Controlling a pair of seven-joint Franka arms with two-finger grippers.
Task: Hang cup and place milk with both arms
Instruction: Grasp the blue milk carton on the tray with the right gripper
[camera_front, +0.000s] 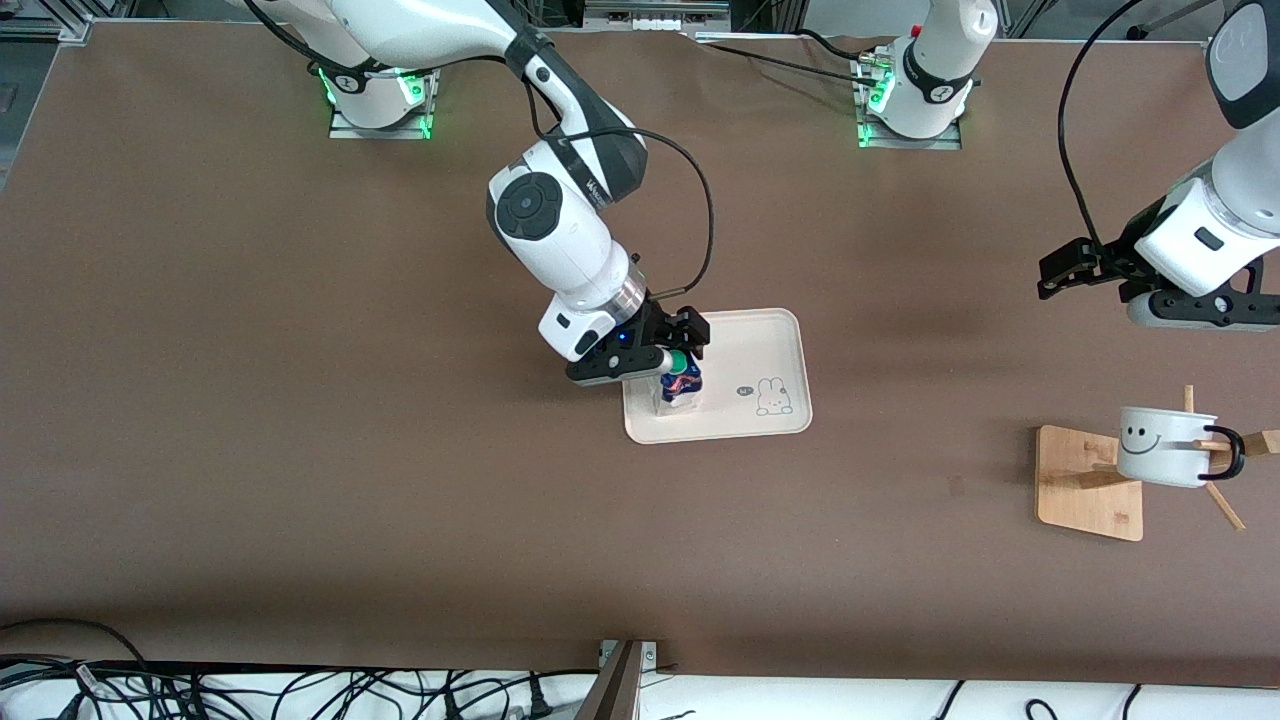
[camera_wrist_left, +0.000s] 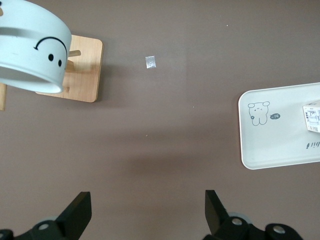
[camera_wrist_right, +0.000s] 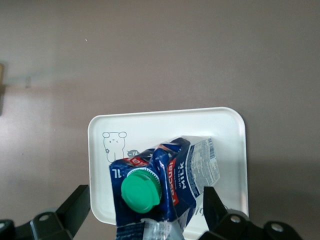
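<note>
The milk (camera_front: 681, 385) is a small carton with a dark blue top and a green cap. It stands on the white tray (camera_front: 770, 340), at the tray's corner nearer the front camera toward the right arm's end. My right gripper (camera_front: 675, 355) is open around the carton's top, with a gap at each finger; the right wrist view shows the gripper (camera_wrist_right: 145, 205), milk (camera_wrist_right: 190, 170) and tray (camera_wrist_right: 165, 122). The white smiley cup (camera_front: 1165, 445) hangs by its black handle on the wooden rack (camera_front: 1085, 480). My left gripper (camera_front: 1050, 278) is open and empty, up over the table beside the rack (camera_wrist_left: 82, 70).
In the left wrist view the left gripper (camera_wrist_left: 147, 210) is over bare brown table, with the cup (camera_wrist_left: 30, 50), tray (camera_wrist_left: 280, 145) and a small silver scrap (camera_wrist_left: 150, 62) in view. Cables lie along the table edge nearest the front camera.
</note>
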